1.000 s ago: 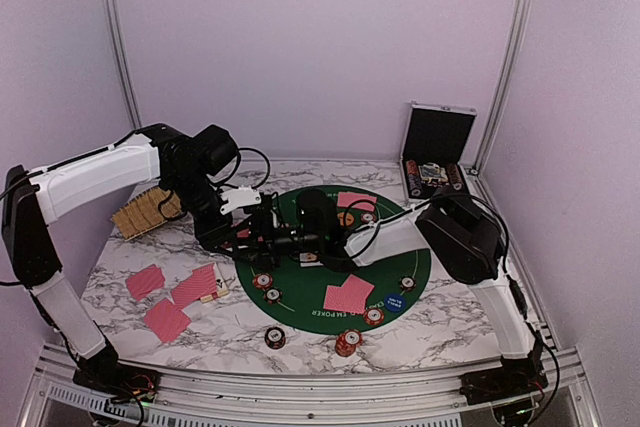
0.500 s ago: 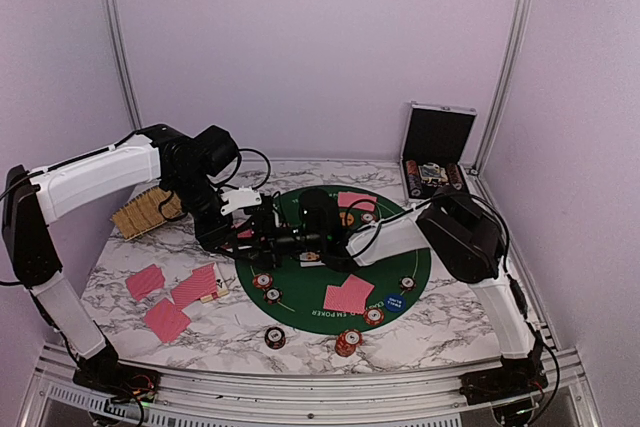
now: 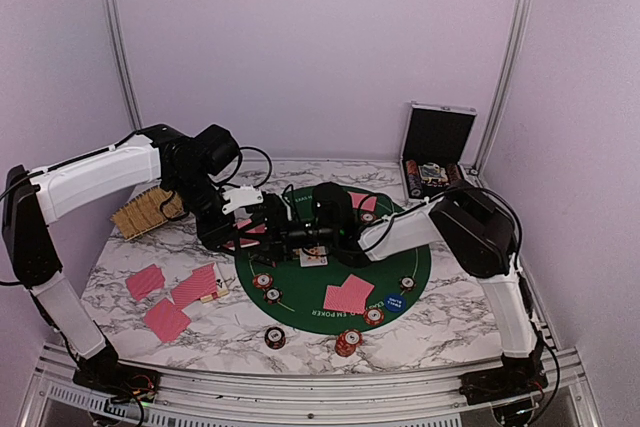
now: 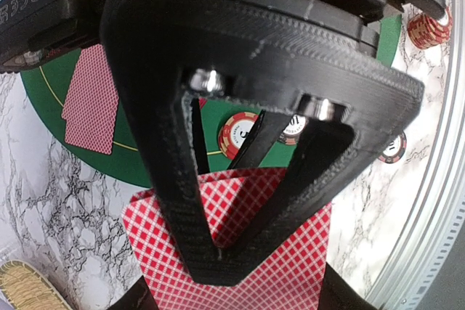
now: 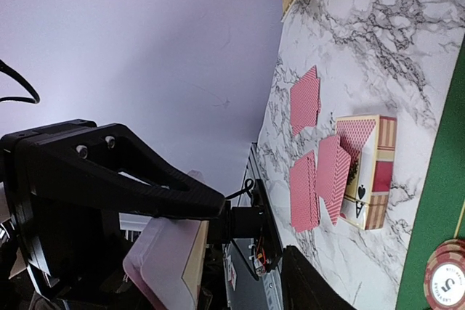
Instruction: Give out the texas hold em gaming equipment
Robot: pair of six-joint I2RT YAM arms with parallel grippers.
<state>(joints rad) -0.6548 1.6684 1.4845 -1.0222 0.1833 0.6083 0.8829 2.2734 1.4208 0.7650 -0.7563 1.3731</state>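
My left gripper (image 3: 243,234) hangs over the left edge of the green mat (image 3: 405,247), shut on a deck of red-backed cards (image 4: 290,281). My right gripper (image 3: 283,237) reaches in from the right and meets it. One of its black triangular fingers (image 4: 240,70) lies across the deck's top card. In the right wrist view the deck (image 5: 167,266) sits under one finger, and the right gripper (image 5: 251,230) has its jaws still apart. Dealt card pairs (image 3: 348,295) (image 3: 357,201) lie on the mat. Striped chips (image 3: 262,281) (image 3: 347,343) and a blue disc (image 3: 395,302) lie near its front.
Three small piles of red-backed cards (image 3: 146,281) (image 3: 166,320) (image 3: 195,285) and a card box (image 3: 216,293) lie on the marble at front left. A straw basket (image 3: 145,212) sits at the left. The open silver case (image 3: 436,152) stands at back right.
The right arm has shifted slightly at the deck, and its jaws have narrowed around it. The left arm and the deck have stayed put.
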